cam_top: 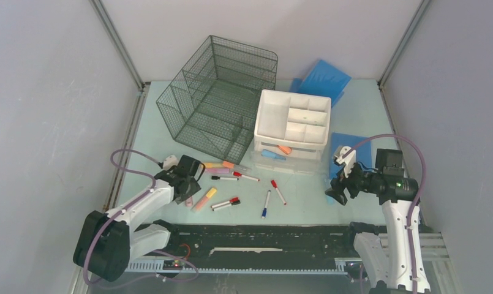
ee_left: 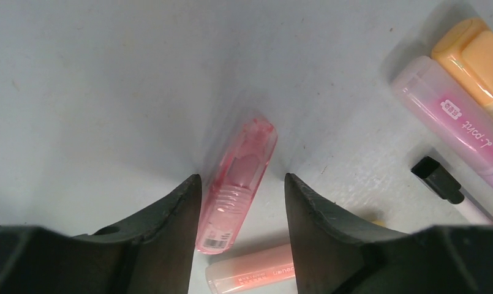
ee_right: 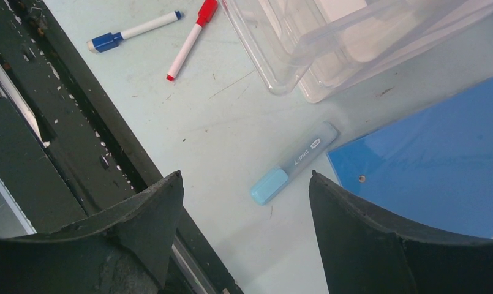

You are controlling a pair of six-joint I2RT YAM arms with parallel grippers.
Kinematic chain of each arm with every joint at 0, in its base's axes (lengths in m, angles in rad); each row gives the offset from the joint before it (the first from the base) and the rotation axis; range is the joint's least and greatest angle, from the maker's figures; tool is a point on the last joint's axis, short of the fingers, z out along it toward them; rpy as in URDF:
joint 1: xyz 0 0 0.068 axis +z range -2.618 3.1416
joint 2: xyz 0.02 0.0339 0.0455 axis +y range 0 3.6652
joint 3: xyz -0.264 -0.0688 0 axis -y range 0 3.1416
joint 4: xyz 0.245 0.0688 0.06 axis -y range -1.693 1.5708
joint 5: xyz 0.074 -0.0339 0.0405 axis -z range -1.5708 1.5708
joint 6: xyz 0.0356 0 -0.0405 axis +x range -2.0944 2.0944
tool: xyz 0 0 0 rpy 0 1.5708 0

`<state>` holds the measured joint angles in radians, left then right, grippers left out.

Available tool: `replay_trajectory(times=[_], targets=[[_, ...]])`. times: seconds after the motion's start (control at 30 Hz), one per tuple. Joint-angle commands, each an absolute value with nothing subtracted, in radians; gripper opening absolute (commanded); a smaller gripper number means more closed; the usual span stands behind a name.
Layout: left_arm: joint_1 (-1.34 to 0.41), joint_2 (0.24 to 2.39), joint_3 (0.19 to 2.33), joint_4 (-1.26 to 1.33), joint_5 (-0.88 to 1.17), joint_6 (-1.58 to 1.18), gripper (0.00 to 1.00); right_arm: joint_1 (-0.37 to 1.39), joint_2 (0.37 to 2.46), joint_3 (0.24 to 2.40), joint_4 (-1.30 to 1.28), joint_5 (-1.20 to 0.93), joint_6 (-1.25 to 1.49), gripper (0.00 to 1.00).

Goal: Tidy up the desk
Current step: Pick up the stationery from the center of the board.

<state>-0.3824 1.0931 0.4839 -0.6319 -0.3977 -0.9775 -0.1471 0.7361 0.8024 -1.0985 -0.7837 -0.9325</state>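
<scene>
Mint-green and matte, the desk fills the floor of the grey-walled cell, with loose pens scattered across its near half. At the left, the left gripper is lowered onto the tabletop with its jaws spread either side of a pink highlighter. A clear gap shows on one side, so the pen is not clamped, though whether the other finger touches the barrel is hard to tell. A peach highlighter lies just below it, and a lilac highlighter, an orange one and a black-capped marker lie off to the side.

Behind these stands a dark wire-mesh organizer. Just to its right is a white drawer unit with an empty divided tray on top and an orange pen in its clear drawer. In front lie a red-capped and a black-capped marker side by side, a blue-capped marker and a red-capped marker, the last two each apart from the others. A blue folder leans at the back wall.

At the right, the right gripper hangs above the desk with jaws wide and empty, over a light blue highlighter that lies beside a blue sheet.
</scene>
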Motion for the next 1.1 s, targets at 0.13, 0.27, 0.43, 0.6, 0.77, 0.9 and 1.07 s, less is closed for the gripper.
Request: replay_trajectory(times=[0.13, 0.27, 0.43, 0.6, 0.77, 0.9, 1.07], targets=[[-0.368, 1.106, 0.457, -0.587, -0.318, -0.992, 0.39, -0.131, 0.739, 0.796, -1.072, -0.775, -0.916, 0.83], [-0.366, 1.091, 0.455, -0.580, -0.306, -0.983, 0.25, -0.126, 0.742, 0.796, -1.073, -0.776, -0.917, 0.84], [-0.365, 1.028, 0.450, -0.566, -0.301, -0.962, 0.12, -0.116, 0.745, 0.796, -1.072, -0.782, -0.917, 0.84], [-0.366, 0.889, 0.452, -0.565, -0.275, -0.918, 0.04, -0.098, 0.750, 0.798, -1.077, -0.803, -0.924, 0.85], [-0.365, 0.737, 0.430, -0.512, -0.187, -0.870, 0.00, -0.063, 0.750, 0.803, -1.092, -0.835, -0.942, 0.85], [-0.365, 0.624, 0.383, -0.396, -0.039, -0.833, 0.00, -0.049, 0.746, 0.811, -1.130, -0.888, -0.985, 0.85], [-0.376, 0.483, 0.304, -0.070, 0.265, -0.844, 0.00, -0.046, 0.738, 0.829, -1.205, -0.949, -1.062, 0.85]])
